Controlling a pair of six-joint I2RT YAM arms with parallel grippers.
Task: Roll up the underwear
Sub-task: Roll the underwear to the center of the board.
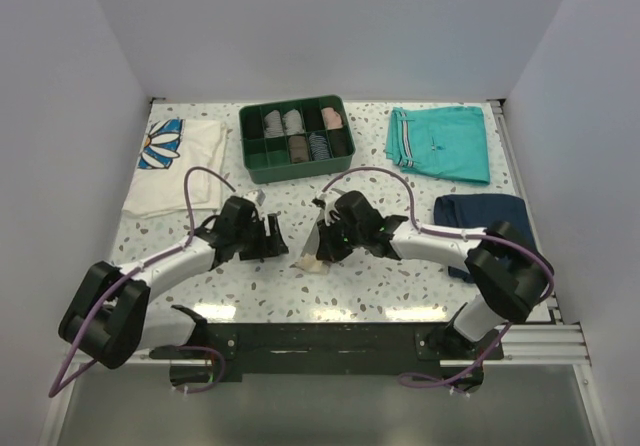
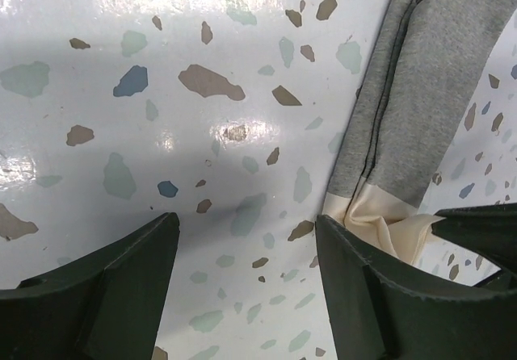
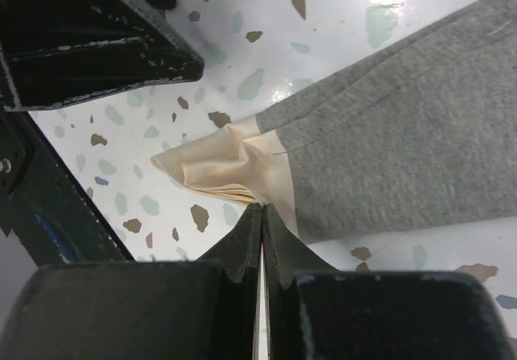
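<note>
between the two arms, near the middle of the tabletop (image 1: 250, 286), the underwear (image 3: 404, 158) is lying mostly flat, its grey body spreading out and its cream band (image 3: 218, 166) bunching at one end. the right tool (image 3: 262, 215) is sitting fully closed, its tips seemingly nipping that band, probably anchoring the starting edge for rolling. the left tool (image 2: 246, 243) is hanging wide apart and gripping nothing, hovering over bare tabletop just beside the band, likely placed to help tuck the fold.

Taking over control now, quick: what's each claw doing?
Left claw: open, holding nothing, beside the underwear.
Right claw: closed, pinching the underwear's cream band.
</note>
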